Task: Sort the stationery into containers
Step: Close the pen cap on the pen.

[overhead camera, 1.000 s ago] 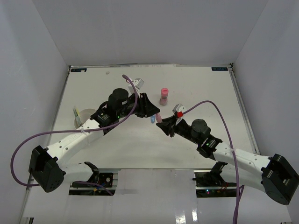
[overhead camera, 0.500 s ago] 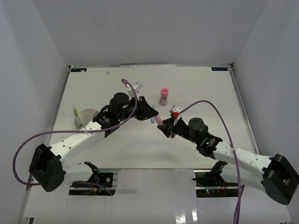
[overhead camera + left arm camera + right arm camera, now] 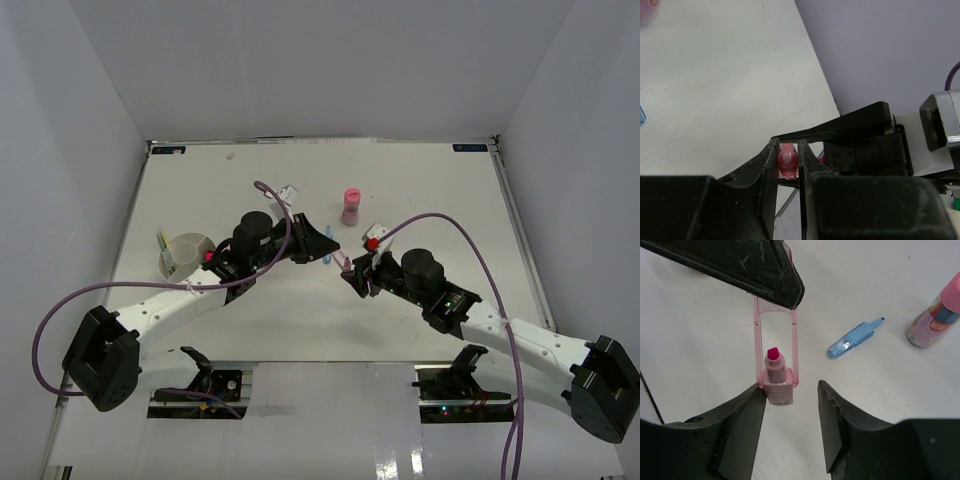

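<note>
A pink highlighter (image 3: 775, 375) with a clear pink cap hangs between the two grippers (image 3: 345, 262). My left gripper (image 3: 788, 145) is shut on its cap end (image 3: 788, 160). In the top view the left gripper (image 3: 325, 242) is just left of it. My right gripper (image 3: 790, 390) is open; its left finger (image 3: 742, 415) is at the highlighter's body end, the right finger stands clear. It shows in the top view (image 3: 357, 276). The white bowl (image 3: 196, 243) at the left holds a green highlighter (image 3: 165, 245).
A blue pen (image 3: 327, 243) lies on the table under the left gripper and also shows in the right wrist view (image 3: 855, 338). A pink stubby cylinder (image 3: 351, 205) stands behind it (image 3: 937, 315). A small white item (image 3: 290, 192) lies farther back. White walls surround the table.
The left arm has lowered slightly, its gripper still holding the pink highlighter. The right arm has barely moved.
</note>
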